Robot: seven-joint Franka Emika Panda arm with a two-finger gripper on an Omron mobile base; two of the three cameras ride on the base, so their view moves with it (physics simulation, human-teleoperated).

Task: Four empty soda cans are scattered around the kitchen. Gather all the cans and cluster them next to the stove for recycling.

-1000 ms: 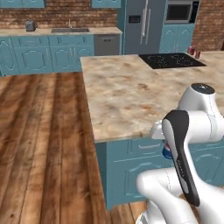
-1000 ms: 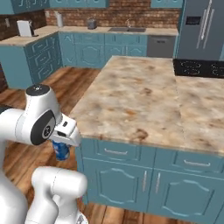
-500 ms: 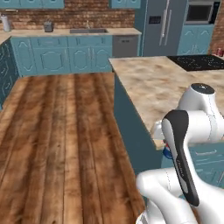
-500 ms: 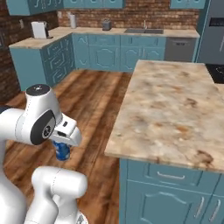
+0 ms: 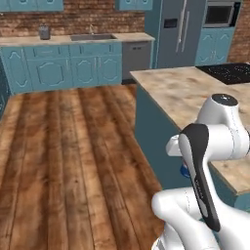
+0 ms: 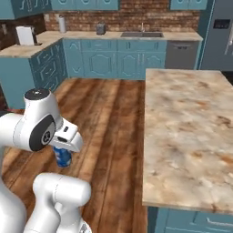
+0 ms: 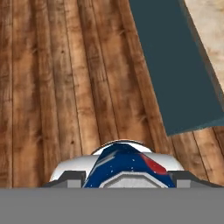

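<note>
A blue soda can (image 6: pixel 63 156) with a red patch hangs under my folded arm, and my gripper (image 6: pixel 64 151) is shut on it. In the hand view the can (image 7: pixel 124 162) sits between the two fingertips (image 7: pixel 70 178), above the wooden floor and beside the island's teal side panel. A sliver of the same can (image 5: pixel 184 171) peeks out behind my forearm in the left base view. The stove (image 5: pixel 229 72), a black glass cooktop, lies on the far end of the island at the right edge.
The marble-topped island (image 6: pixel 182 127) stands close on my right, its corner (image 5: pixel 146 75) ahead. Open wooden floor (image 5: pixel 73 146) stretches to the back counter with a sink (image 6: pixel 139 34) and a toaster (image 6: pixel 100 29). A steel fridge (image 5: pixel 180 29) stands behind the island.
The whole picture has shifted: the base has moved, so the island slides to the right and more floor shows. The can stays held, the arm keeps its pose.
</note>
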